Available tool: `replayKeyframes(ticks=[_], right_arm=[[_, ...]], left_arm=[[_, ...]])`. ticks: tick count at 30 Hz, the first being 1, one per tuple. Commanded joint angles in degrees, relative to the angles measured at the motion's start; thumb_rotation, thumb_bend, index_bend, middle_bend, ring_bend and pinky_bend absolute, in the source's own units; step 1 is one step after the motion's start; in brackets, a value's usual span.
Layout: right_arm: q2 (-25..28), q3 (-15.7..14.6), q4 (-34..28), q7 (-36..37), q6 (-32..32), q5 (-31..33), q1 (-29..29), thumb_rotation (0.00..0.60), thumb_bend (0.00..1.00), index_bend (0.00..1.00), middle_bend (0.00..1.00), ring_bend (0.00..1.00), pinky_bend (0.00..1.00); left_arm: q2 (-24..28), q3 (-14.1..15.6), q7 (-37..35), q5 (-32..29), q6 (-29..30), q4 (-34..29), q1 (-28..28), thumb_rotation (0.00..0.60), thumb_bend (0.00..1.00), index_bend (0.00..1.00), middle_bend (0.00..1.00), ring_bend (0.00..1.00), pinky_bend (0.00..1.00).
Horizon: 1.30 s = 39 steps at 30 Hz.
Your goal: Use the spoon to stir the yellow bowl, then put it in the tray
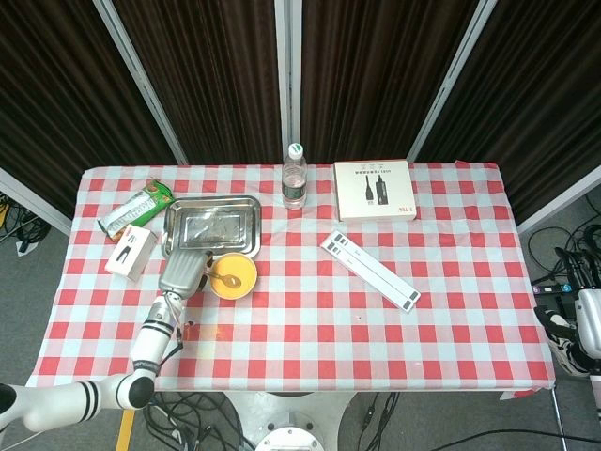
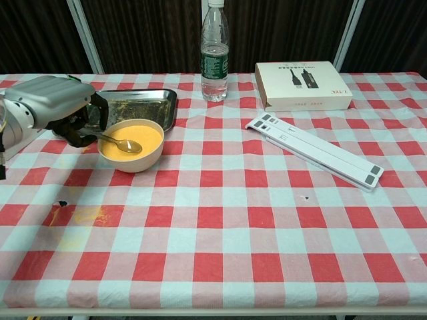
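The yellow bowl [image 2: 131, 145] [image 1: 233, 275] stands on the checked cloth just in front of the metal tray [image 2: 143, 103] [image 1: 212, 224]. My left hand [image 2: 63, 113] [image 1: 185, 271] is at the bowl's left side and grips a metal spoon [image 2: 120, 141] [image 1: 223, 279] by its handle. The spoon's head lies over the yellow filling inside the bowl. My right hand [image 1: 589, 324] shows only at the far right edge of the head view, away from the table; its fingers are visible.
A water bottle [image 2: 214, 51] stands to the right of the tray, a white box [image 2: 302, 85] to its right. A long white flat bar [image 2: 314, 151] lies mid-right. A snack packet [image 1: 135, 209] and a small white box [image 1: 130, 252] sit at far left. A yellow spill [image 2: 80, 215] stains the cloth.
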Motion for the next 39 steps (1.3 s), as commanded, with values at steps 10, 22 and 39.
replayKeyframes(ticks=[10, 22, 39], right_arm=[[0.99, 0.68, -0.20, 0.14, 0.98, 0.19, -0.23, 0.600, 0.13, 0.08, 0.13, 0.00, 0.10], [0.70, 0.50, 0.28, 0.84, 0.94, 0.43, -0.58, 0.600, 0.13, 0.08, 0.13, 0.00, 0.10], [0.24, 0.41, 0.92, 1.30, 0.82, 0.60, -0.80, 0.600, 0.13, 0.08, 0.13, 0.00, 0.10]], left_arm=[[4.45, 0.00, -7.36, 1.80, -4.25, -2.41, -0.33, 0.600, 0.37, 0.54, 1.00, 0.99, 1.00], [5.22, -0.35, -10.33, -0.46, -9.19, 0.07, -2.81, 0.600, 0.36, 0.58, 1.00, 0.99, 1.00], [7.62, 0.58, -11.51, -6.06, -13.65, -0.11, -5.58, 0.600, 0.39, 0.57, 1.00, 0.99, 1.00]])
